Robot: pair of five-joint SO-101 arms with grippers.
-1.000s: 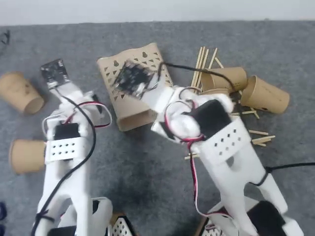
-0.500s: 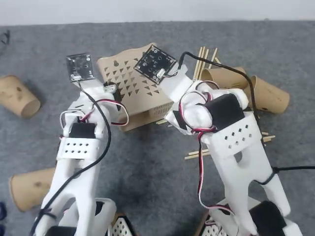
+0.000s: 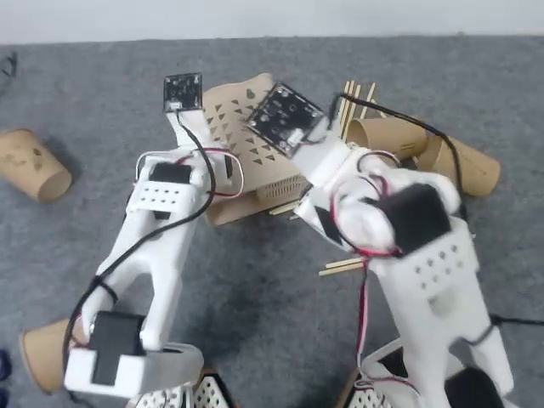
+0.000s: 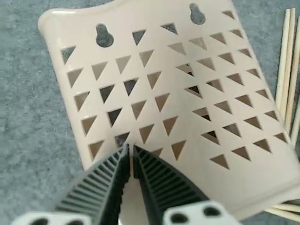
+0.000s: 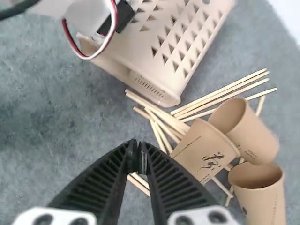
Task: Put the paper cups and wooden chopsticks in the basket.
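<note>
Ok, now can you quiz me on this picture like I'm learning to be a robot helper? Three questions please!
1. True or false: the basket is standing upright.
2. Where are the wooden chopsticks? A) inside the basket. B) scattered on the table beside the basket. C) held in a gripper.
3. Count the paper cups lying by the chopsticks in the right wrist view. How many are there?

Key
1. False. It lies flat, with its holed wall facing up.
2. B.
3. Three.
</note>
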